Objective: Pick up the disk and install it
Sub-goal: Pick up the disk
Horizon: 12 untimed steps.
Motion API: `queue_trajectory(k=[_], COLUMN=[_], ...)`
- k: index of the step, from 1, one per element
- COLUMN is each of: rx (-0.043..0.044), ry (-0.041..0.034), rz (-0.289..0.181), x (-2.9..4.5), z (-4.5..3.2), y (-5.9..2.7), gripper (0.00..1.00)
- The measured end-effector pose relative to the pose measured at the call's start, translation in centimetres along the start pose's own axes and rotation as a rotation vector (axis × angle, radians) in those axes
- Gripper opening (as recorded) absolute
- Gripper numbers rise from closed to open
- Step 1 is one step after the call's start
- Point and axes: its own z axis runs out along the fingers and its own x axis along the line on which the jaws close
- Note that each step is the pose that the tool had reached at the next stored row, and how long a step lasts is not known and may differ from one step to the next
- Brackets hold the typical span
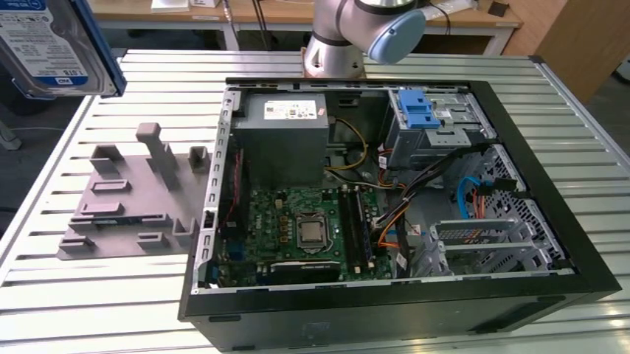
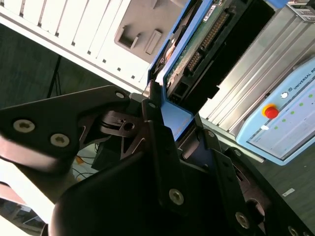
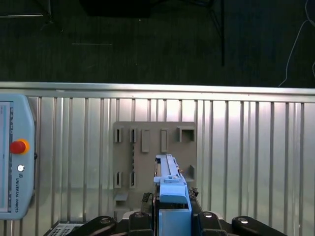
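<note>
Pincer: my gripper (image 3: 173, 217) is clamped on the disk (image 3: 170, 183), one finger (image 2: 152, 115) on each broad face; nothing slack that I can see.
Disk pos.: up in the air, off the table (image 1: 99, 295). In the exterior view it sits at the far upper left, label side showing (image 1: 49, 44), well apart from the PC case (image 1: 551, 221).
Below me: in the first wrist view the disk hangs edge-on over the grey holder (image 3: 147, 147), not touching it.
Orientation: in the second wrist view the circuit-board side and connector end (image 2: 197, 44) point away from my palm.
Why this grip: I reckon squeezing the flat faces keeps the blue side rails free and gives broad contact, so less chance of it twisting.
Install spot: the drive cage (image 1: 438, 125) w/ blue latch is inside the case, across a gap from the power-supply box (image 1: 285, 140). I'm nowhere near it; the disk isn't in it yet.
Progress: pick-up part looks done; install not.
Other: teach pendant (image 3: 15, 157) lies on the table near the holder, clear of the disk.
</note>
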Motion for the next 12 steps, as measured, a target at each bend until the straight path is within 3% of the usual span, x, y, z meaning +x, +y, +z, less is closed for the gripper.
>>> queue_trajectory(k=[12], rx=[0.0000], ry=[-0.0001], rz=[0.000], x=[1.35], z=[-0.03], y=[-1.86], gripper=[0.36])
